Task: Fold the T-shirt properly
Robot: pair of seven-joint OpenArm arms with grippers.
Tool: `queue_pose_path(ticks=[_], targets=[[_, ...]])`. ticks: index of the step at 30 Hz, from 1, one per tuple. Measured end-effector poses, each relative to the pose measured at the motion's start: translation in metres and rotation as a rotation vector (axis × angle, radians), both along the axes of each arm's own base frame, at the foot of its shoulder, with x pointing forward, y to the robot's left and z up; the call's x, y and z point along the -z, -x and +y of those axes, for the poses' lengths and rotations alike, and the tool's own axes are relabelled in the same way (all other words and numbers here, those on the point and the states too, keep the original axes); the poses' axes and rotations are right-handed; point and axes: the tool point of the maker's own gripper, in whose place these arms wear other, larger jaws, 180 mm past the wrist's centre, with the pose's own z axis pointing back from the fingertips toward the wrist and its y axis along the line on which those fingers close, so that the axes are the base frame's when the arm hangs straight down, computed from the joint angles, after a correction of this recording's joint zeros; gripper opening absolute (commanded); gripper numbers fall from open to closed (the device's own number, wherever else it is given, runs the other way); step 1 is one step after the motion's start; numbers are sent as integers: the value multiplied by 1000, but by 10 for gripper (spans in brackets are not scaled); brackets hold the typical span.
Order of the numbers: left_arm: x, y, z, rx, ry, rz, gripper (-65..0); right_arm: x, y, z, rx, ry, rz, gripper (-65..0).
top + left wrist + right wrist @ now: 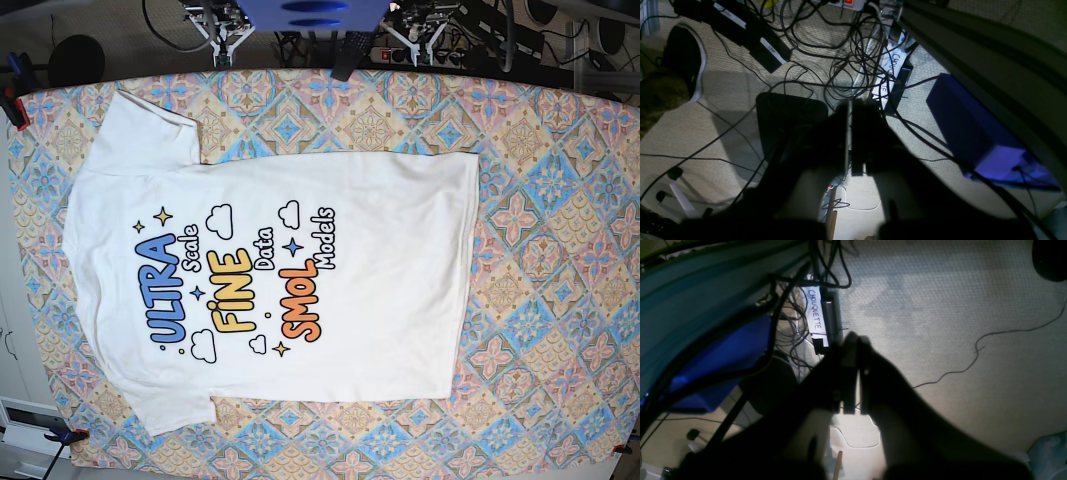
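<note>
The white T-shirt [390,270] lies spread flat, print side up, on the patterned tablecloth [560,200] in the base view. Its collar and sleeves are to the left and its hem to the right. The blue "ULTRA", yellow "FINE" and orange "SMOL" print [235,290] reads sideways. Neither gripper is over the shirt. My left gripper [850,106] is shut and empty, hanging off the table above the floor. My right gripper [853,340] is also shut and empty above the floor. The shirt does not show in either wrist view.
Arm mounts stand at the table's back edge [225,25] [415,30]. The wrist views show carpet with tangled cables [853,60], a power strip [846,3], a blue box [973,133], a shoe [683,56] and a unit labelled "CHOUQUETTE" [815,313].
</note>
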Motion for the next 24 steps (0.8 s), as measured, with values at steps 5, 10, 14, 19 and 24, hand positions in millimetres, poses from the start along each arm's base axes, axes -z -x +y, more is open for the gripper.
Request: queue_pose_path(ticks=[5, 10, 14, 19, 24], targets=[[0, 0, 0, 0, 0, 0, -639, 0, 0, 0, 0, 0, 0, -650], [-2, 18, 22, 8, -33, 17, -639, -2, 14, -1, 0, 3, -4, -650], [-11, 34, 56, 29, -86, -1, -639, -8, 63, -29, -16, 38, 66, -650], [-28, 47, 106, 75, -167, -34, -639, -23, 79, -74, -39, 124, 27, -650], [-43, 78, 126, 107, -197, -15, -639, -41, 86, -93, -83, 135, -27, -650]])
